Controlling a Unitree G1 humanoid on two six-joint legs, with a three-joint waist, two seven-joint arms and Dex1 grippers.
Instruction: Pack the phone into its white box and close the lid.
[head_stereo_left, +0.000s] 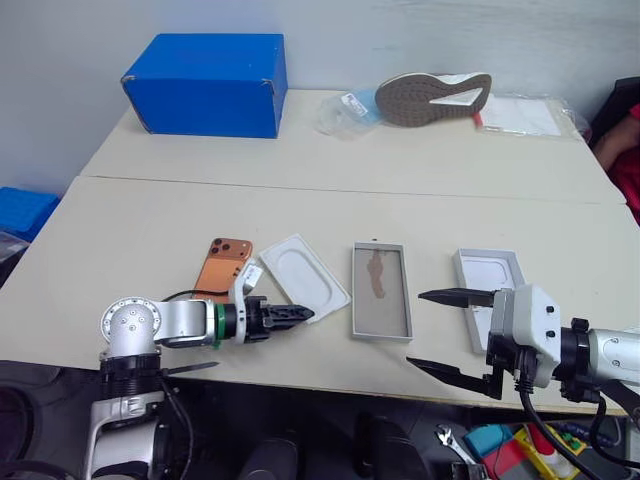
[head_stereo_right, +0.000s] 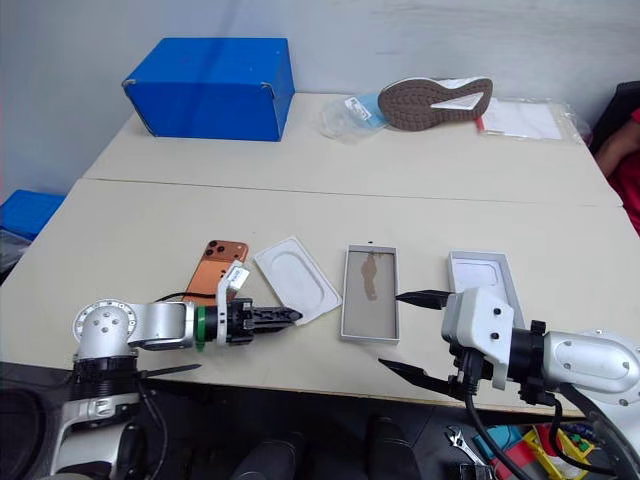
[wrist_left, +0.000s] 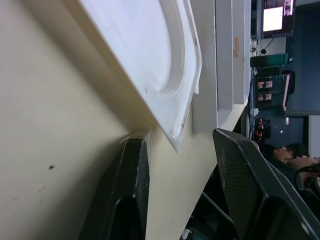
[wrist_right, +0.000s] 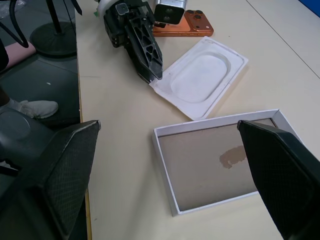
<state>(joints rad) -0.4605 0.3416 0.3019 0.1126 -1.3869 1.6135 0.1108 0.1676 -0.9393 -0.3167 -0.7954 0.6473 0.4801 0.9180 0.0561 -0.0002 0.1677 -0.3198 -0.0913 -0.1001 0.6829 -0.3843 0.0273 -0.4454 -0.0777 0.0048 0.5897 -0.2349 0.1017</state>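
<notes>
Left eye view shows a pale table (head_stereo_left: 150, 230) with four flat things in a row across the middle of the frame. At lower left of centre lies the phone (head_stereo_left: 222, 266), orange, with its camera lenses toward the top of the frame. Just right of it lies a white insert (head_stereo_left: 305, 277) with an oval recess, set at a slant. Right of that, in the centre, is the white box (head_stereo_left: 380, 291), open, with a tan floor and a dark smudge. Further right lies the lid (head_stereo_left: 487, 280), inside face up. The left gripper (head_stereo_left: 300, 314) is at the lower left, pointing right, with its tip at the near corner of the insert; in the left wrist view its two fingers (wrist_left: 125, 195) stand a little apart, with the insert's corner between them and nothing clamped. The right gripper (head_stereo_left: 445, 330) hangs at the lower right, fingers wide apart and empty, near the lid. At the top of the frame are a blue box (head_stereo_left: 208, 83) and a shoe (head_stereo_left: 432, 98) lying sole up.
</notes>
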